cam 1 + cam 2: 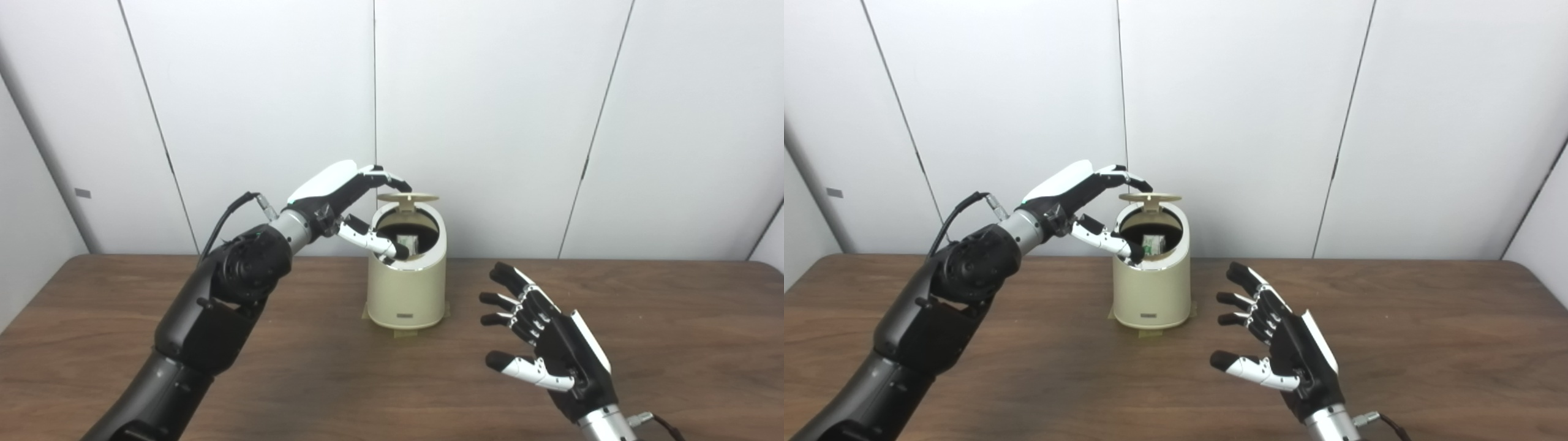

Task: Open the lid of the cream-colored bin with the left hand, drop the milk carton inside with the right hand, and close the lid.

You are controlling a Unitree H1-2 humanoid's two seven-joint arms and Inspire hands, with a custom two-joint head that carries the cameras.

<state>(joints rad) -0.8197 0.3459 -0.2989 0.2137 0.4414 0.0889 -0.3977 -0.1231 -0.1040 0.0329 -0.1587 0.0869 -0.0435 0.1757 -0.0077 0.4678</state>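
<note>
The cream-colored bin [406, 288] stands at the middle of the table, its round lid [408, 198] raised above the opening. A milk carton [1153, 244] shows inside the bin's dark mouth. My left hand [346, 202] hovers at the bin's upper left; its fingers [392, 179] reach to the lid's edge and its thumb rests at the rim. It holds nothing. My right hand [542, 343] hangs open and empty to the right of the bin, nearer the front, fingers spread.
The brown wooden table [674, 331] stretches left and right of the bin. White wall panels stand right behind it. A patch of tape lies under the bin's base [405, 332].
</note>
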